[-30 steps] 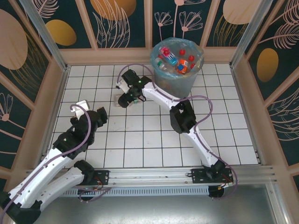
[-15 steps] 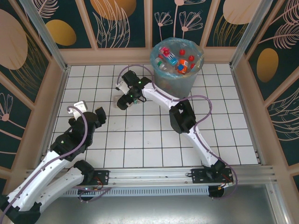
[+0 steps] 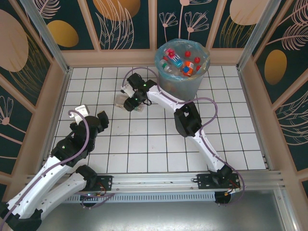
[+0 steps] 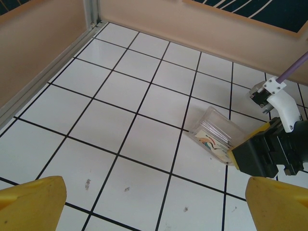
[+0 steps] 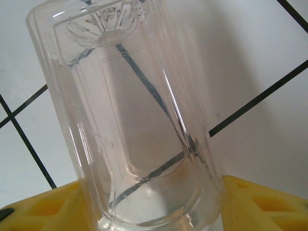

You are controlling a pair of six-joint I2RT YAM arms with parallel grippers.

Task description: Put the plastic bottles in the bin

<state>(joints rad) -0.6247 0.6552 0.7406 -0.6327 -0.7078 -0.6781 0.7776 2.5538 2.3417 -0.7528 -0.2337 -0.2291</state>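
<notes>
A clear plastic bottle [image 5: 134, 120] with a white label [image 4: 216, 137] sits between the yellow fingers [image 5: 262, 202] of my right gripper [image 5: 154, 211], which is shut on it low over the tiled floor. From above, that right gripper [image 3: 129, 101] and bottle [image 3: 120, 99] are left of the bin [image 3: 166, 82], a round grey-blue bin with a light-blue bag. Several bottles [image 3: 186, 65] with red caps lie inside it. My left gripper [image 3: 91, 114] hovers open over bare tiles, its yellow fingertips [image 4: 31, 202] wide apart, a few tiles from the held bottle.
Wooden walls [image 3: 53, 103] and metal posts [image 3: 42, 29] enclose the white tiled floor [image 3: 159, 139]. The right arm's elbow [image 3: 186, 120] and purple cable [image 3: 211, 103] arch over the middle. Free floor lies on the right and near side.
My right gripper has closed further around the clear bottle. The left arm has drawn back a little toward the near left.
</notes>
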